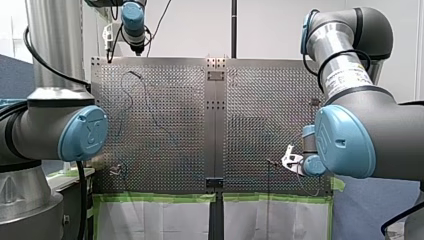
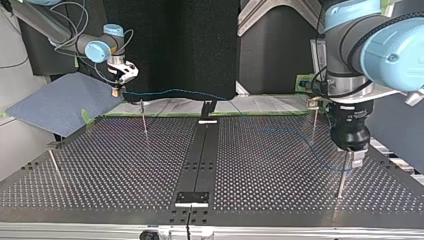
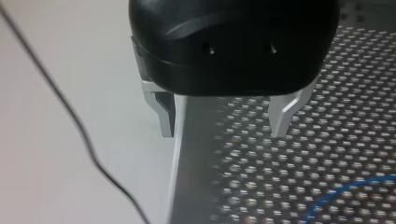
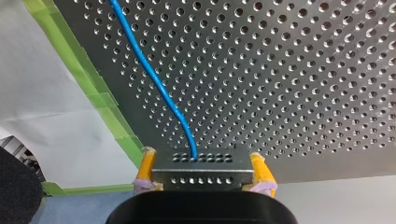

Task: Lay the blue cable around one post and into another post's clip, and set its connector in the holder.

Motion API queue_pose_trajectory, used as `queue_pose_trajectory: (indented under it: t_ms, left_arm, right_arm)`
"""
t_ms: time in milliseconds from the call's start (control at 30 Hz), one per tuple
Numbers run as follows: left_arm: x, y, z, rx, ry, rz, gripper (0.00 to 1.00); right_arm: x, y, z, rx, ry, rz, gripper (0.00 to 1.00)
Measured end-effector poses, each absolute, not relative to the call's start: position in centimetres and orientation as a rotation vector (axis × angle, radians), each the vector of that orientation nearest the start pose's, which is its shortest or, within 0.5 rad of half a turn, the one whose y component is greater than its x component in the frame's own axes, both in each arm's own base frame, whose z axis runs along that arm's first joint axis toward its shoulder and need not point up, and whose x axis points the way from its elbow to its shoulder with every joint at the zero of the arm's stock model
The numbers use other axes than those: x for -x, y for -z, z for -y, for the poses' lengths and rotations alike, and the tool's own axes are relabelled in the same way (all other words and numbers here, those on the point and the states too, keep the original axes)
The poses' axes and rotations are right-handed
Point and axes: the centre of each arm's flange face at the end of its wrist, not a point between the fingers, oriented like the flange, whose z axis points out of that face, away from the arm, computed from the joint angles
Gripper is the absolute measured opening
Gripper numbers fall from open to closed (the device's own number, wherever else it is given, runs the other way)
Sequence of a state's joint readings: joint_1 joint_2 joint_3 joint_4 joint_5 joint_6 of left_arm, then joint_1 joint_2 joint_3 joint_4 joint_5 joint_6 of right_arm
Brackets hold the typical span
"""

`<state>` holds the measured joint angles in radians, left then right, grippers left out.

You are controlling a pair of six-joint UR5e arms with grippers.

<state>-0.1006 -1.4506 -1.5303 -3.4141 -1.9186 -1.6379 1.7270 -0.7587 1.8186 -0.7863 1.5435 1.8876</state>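
Right wrist view: my right claw (image 4: 202, 157) is clamped by its yellow pads (image 4: 145, 165) on a dark connector (image 4: 203, 173); the blue cable (image 4: 154, 79) leaves it toward 11 o'clock over the perforated bench (image 4: 303, 70), beside green tape (image 4: 98, 100).

Left wrist view: my left claw (image 3: 223, 133) stands wide, nothing between its metal fingers (image 3: 280, 114), over the bench's rim; a curve of cable shows at 5 o'clock.

Top view: the cable runs from my right claw at 10 o'clock past a black bracket (image 2: 207, 107) at 12 o'clock, then curves to a post (image 2: 342, 180) at 4 o'clock under my left claw; whether it touches that post I cannot tell.

Front view: the cable is a faint line at 10 o'clock.

Judgement: routing seems in hand, the connector not yet set; next, the cable needs drawing snug around 1 post, slack kept gentle.
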Motion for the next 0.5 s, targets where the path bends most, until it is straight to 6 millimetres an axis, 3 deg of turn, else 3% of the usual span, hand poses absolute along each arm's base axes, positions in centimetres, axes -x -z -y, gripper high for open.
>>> queue_pose_trajectory:
  t_ms: [500]
  left_arm:
    - [-39.3,-51.8,13.7,0.236,-0.248,-1.813,1.00]
  right_arm:
    - [-22.3,1.0,54.1,-1.384,-1.380,1.593,0.00]
